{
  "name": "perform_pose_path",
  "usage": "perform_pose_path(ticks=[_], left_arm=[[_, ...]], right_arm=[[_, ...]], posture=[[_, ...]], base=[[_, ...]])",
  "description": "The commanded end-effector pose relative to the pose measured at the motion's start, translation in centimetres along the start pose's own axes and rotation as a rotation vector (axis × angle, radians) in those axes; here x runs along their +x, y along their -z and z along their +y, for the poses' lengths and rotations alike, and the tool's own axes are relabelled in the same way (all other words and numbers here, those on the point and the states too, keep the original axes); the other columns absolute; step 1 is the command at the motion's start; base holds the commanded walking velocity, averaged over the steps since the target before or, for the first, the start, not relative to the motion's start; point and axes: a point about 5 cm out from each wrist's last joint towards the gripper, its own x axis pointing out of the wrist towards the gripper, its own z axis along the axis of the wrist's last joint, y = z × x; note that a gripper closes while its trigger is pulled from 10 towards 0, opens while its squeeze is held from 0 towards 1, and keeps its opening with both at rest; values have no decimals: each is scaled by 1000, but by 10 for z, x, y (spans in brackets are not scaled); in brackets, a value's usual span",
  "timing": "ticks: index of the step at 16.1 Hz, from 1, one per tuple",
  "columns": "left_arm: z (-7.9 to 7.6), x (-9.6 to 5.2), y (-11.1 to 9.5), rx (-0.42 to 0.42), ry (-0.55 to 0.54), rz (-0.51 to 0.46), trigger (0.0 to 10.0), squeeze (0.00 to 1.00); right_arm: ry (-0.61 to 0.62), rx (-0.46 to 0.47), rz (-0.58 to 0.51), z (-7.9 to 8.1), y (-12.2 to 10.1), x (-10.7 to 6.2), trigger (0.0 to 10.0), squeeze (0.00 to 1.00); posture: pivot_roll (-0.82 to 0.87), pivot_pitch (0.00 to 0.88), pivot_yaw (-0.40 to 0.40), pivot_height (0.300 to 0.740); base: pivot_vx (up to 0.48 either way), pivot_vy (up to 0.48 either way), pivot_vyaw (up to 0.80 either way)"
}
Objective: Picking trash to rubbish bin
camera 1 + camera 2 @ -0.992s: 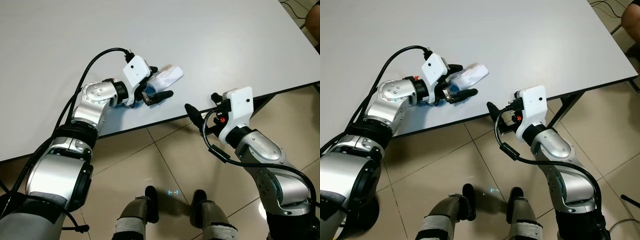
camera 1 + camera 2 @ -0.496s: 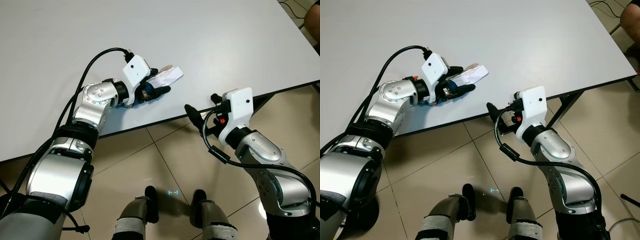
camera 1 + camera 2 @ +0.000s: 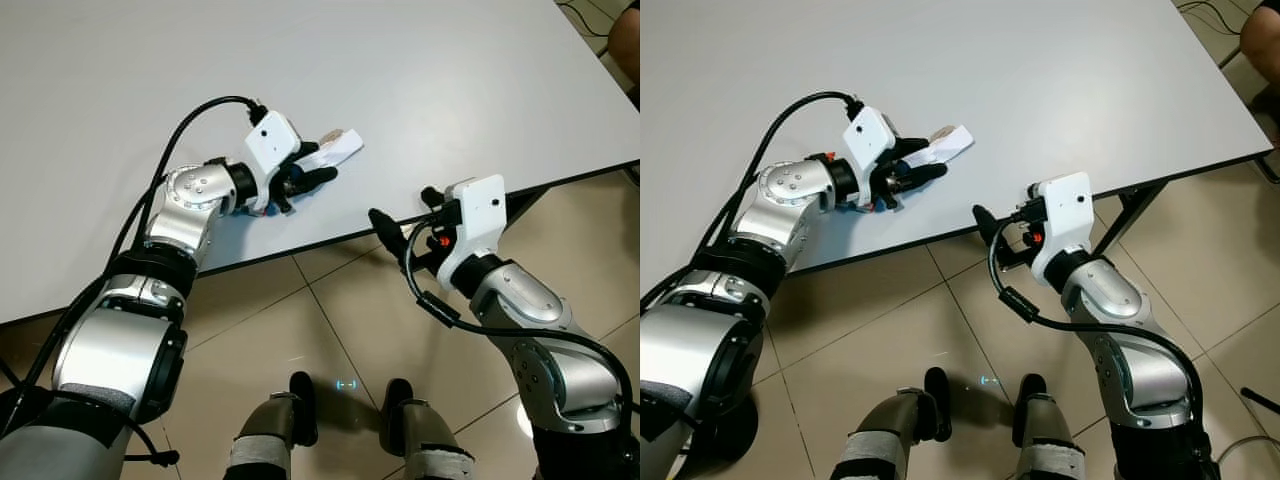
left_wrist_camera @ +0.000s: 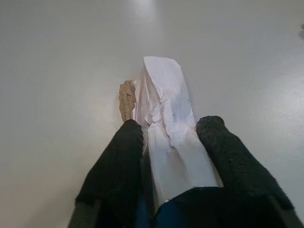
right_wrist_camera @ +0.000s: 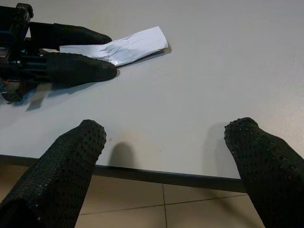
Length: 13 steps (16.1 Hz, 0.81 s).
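— What do the left gripper [image 3: 312, 172] jaws have?

— They pinch the near end of a crumpled white wrapper [image 4: 167, 124], whose far end lies flat on the tabletop [image 3: 450, 80] ahead of them.

— And the right gripper [image 5: 164, 166]?

— Jaws wide, holding nothing, at the tabletop edge, well apart from the wrapper.

— Which step?

— The grasp looks made. Next, I'd judge, lift it clear and carry it to a bin.
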Motion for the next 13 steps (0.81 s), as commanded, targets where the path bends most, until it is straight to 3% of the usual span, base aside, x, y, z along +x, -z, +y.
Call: perform_pose_path(ticks=[1, 7, 8, 13], left_arm=[[-5, -6, 17, -27, 9, 70, 0, 0], [-7, -3, 13, -20, 22, 33, 0, 0], [-7, -1, 10, -19, 8, 16, 10000, 0], [5, 0, -14, -21, -137, -145, 10000, 0]], right_arm=[[-21, 16, 17, 5, 5, 0, 10000, 0], [-23, 18, 12, 6, 5, 1, 10000, 0], [-22, 18, 11, 6, 5, 2, 10000, 0], [21, 2, -19, 0, 1, 5, 10000, 0]], posture=[[-7, 378, 116, 740], [-7, 360, 119, 740], [-7, 357, 119, 740], [3, 354, 122, 740]], base=[[0, 0, 0], [0, 0, 0], [0, 0, 0], [0, 0, 0]])
